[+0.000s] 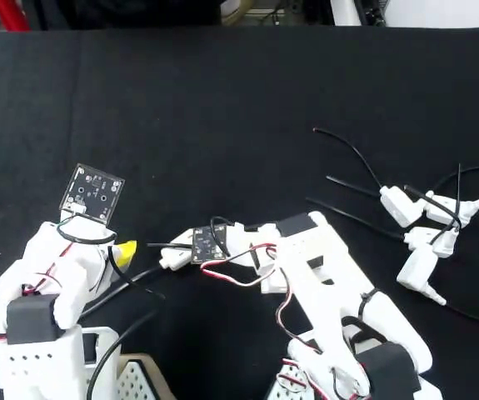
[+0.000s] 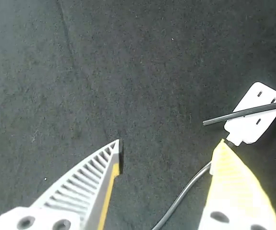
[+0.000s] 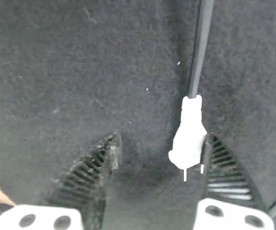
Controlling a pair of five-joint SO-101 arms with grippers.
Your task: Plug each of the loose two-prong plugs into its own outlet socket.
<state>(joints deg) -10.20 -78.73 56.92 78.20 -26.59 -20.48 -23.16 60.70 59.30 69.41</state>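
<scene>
A white two-prong plug (image 3: 189, 139) lies on the black cloth, its prongs pointing back at my right wrist and its black cable (image 3: 198, 52) running away. My right gripper (image 3: 162, 141) is open and straddles it, with the plug resting against the inside of one dark finger (image 3: 224, 167). From above, this plug (image 1: 170, 258) is hidden under the right gripper (image 1: 185, 252) at table centre. My left gripper (image 2: 169, 142) is open over bare cloth. An outlet socket (image 2: 255, 112) lies just past its yellow finger (image 2: 234, 187), a loose cable end crossing it.
A cluster of white plugs and sockets (image 1: 422, 229) with black cables lies at the right of the black cloth. One black cable (image 1: 127, 283) trails from the outlet socket between the grippers toward the left arm's base. A white gridded part (image 1: 135, 379) sits at the front edge.
</scene>
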